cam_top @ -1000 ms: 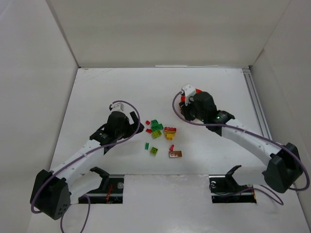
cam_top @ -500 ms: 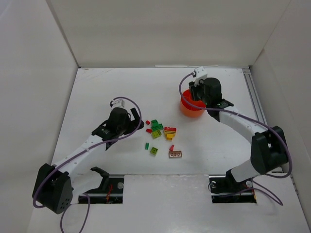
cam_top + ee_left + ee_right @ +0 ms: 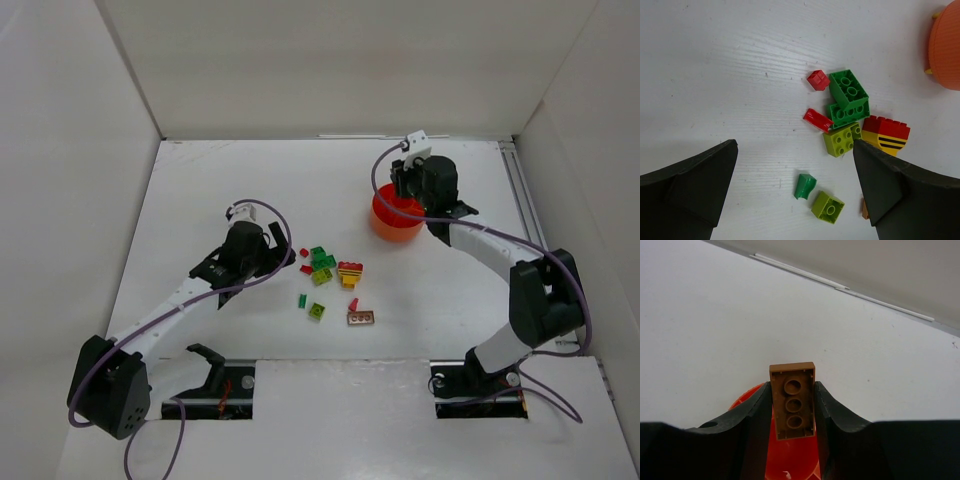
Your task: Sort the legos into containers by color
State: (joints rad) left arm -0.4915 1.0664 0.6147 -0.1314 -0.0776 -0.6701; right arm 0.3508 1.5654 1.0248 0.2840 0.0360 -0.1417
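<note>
**RIGHT GRIPPER NOW AT THE FAR SIDE OF THE BOWL, BROWN BRICK CLAMPED**

Since one second ago, the right gripper [image 3: 792, 386] has moved from directly over the round orange plastic bowl [image 3: 392, 222] toward the far wall. The bowl is now mostly uncovered in the top view. The left arm has hardly shifted.

Nearest the arm bases, a flat brown three-hole brick [image 3: 361, 318] lies on the white table [image 3: 200, 190], with a small red piece [image 3: 353, 303] just beyond it. To their left, a lime-yellow square brick [image 3: 827, 206] and a small dark green piece [image 3: 805, 186] lie close together but apart.

The left gripper [image 3: 795, 146] hovers over the table at the left of the bricks. Its jaws are spread wide and nothing sits between them.

Farther on lies the main cluster. A lime-yellow six-stud brick [image 3: 841, 139] lies close to a red-over-yellow striped brick [image 3: 886, 135]. Two green bricks [image 3: 849, 100] lie one tilted on the other. A red sloped piece [image 3: 817, 120] and a small red cube [image 3: 818, 80] lie alongside.

Farthest, the bowl stands well apart to the right of the cluster. The right gripper hangs above it, jaws closed on the long edges of a second flat brown brick [image 3: 792, 400]. The brick's three holes face the wrist camera. The bowl's compartments can be partly made out.
</note>
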